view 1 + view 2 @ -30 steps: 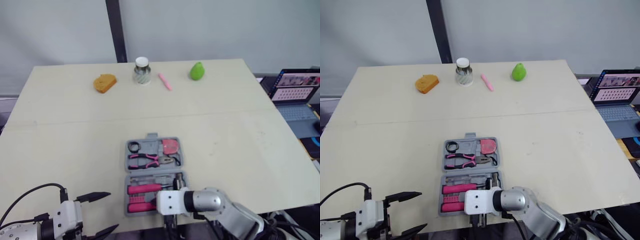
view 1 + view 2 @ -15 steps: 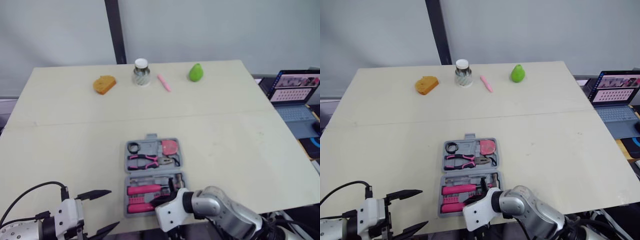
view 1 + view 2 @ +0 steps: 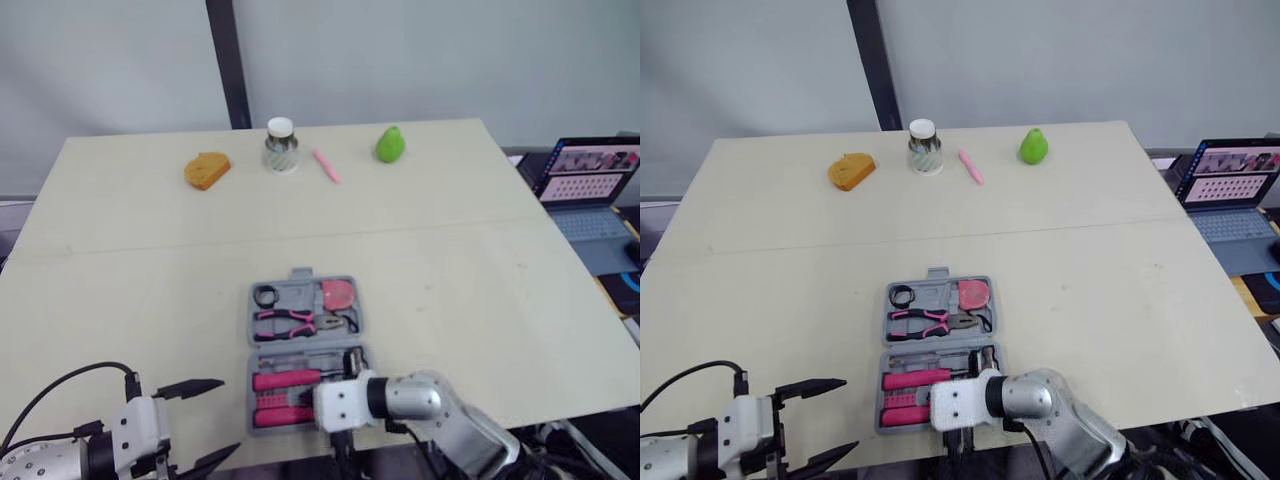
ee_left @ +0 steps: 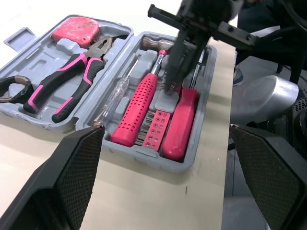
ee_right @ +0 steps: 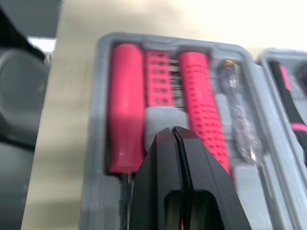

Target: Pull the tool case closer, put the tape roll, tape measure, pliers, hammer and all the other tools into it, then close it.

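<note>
Two tool case (image 3: 300, 292) halves hold pliers (image 3: 290, 321), hammer (image 3: 288, 380)

Soft, even light falls on the tool case (image 3: 305, 345).

From the head we see the pale table (image 3: 450, 250) around the case lit brightly and evenly, with only a thin, faint shadow along the case's rim and no glare on its grey plastic. To the right of the case, past the table's edge, a laptop screen (image 3: 590, 172) glows. From the left wrist we find the table beyond the case washed out almost to white, and a soft shadow hugs the case's lower edge. From the right wrist the case lies blurred, its pink handles (image 5: 125, 105) smeared and the table beyond it bleached. In front of the case the right gripper (image 5: 175, 136) reads as a black mass with little detail.
</note>
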Controlling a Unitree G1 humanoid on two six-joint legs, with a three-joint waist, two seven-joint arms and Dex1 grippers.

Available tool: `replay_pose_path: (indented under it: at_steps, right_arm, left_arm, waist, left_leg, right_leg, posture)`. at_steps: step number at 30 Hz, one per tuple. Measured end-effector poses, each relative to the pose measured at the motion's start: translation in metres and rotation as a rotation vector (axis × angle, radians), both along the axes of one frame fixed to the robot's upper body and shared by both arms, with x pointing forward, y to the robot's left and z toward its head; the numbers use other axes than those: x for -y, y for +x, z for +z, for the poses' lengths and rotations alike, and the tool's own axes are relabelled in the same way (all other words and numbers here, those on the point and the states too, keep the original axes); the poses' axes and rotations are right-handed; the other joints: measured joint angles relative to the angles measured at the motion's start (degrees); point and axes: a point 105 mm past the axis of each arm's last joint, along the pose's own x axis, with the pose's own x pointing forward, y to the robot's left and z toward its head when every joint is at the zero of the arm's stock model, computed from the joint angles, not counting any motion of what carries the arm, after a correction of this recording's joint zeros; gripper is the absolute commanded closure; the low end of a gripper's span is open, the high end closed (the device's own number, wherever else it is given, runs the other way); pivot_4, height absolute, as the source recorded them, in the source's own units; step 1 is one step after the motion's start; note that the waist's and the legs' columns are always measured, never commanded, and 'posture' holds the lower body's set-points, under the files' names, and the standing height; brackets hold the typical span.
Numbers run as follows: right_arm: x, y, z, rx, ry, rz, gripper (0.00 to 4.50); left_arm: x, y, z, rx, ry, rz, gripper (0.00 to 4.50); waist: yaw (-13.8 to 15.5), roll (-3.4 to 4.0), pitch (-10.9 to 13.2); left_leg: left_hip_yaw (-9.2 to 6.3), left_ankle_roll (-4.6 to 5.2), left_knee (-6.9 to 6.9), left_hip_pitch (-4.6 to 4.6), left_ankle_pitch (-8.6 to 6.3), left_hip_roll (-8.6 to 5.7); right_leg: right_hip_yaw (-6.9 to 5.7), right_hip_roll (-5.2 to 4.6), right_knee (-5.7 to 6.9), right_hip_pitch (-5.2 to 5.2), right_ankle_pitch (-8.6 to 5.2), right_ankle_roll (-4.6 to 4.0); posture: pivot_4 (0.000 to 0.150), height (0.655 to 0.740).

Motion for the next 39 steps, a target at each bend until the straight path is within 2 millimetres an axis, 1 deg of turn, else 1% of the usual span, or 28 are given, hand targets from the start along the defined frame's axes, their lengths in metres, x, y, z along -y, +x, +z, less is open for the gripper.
replay_pose_path:
  at_steps: [3,7,9,28,39]
  right_arm:
    - [0.001,-0.006,0.000,-0.057,0.009,0.004,4.45]
    - [0.007,-0.019,-0.010,-0.157,-0.019,0.003,4.45]
    - [0.008,-0.021,-0.010,-0.175,-0.025,0.006,4.45]
    - [0.006,-0.023,-0.012,-0.214,-0.038,-0.027,4.45]
    - [0.002,-0.027,-0.015,-0.304,-0.053,-0.069,4.45]
  left_arm:
    - [0.001,0.001,0.000,0.002,-0.001,-0.003,0.00]
    - [0.001,0.001,0.000,0.003,-0.001,-0.002,0.00]
    - [0.001,0.001,0.000,0.003,-0.001,-0.002,0.00]
    - [0.002,0.000,-0.002,-0.008,0.003,-0.006,0.00]
    - [0.002,0.000,-0.002,-0.006,0.003,-0.002,0.00]
  waist:
    - [-0.01,0.00,0.00]
    - [-0.01,0.01,0.01]
    - [-0.01,0.03,0.02]
    - [-0.02,0.04,0.03]
    - [-0.07,0.04,0.02]
  left_leg:
    - [0.00,-0.04,0.00,0.00,-0.04,0.03]
    - [0.01,-0.03,0.00,0.00,-0.05,0.03]
    - [0.00,-0.03,0.00,0.02,-0.05,0.03]
    - [0.00,-0.06,0.00,0.02,-0.07,0.06]
    - [-0.01,-0.09,0.00,0.06,-0.08,0.10]
  right_leg:
    - [-0.01,0.05,0.00,0.00,-0.02,-0.03]
    - [0.00,0.05,-0.01,-0.01,-0.02,-0.03]
    - [0.01,0.05,0.00,-0.01,-0.02,-0.04]
    - [0.01,0.07,-0.01,-0.02,-0.05,-0.09]
    - [0.00,0.10,-0.01,-0.02,-0.08,-0.15]
  posture:
    - [0.150,0.7400]
    - [0.150,0.7400]
    - [0.150,0.7400]
    - [0.150,0.7400]
    - [0.150,0.7400]
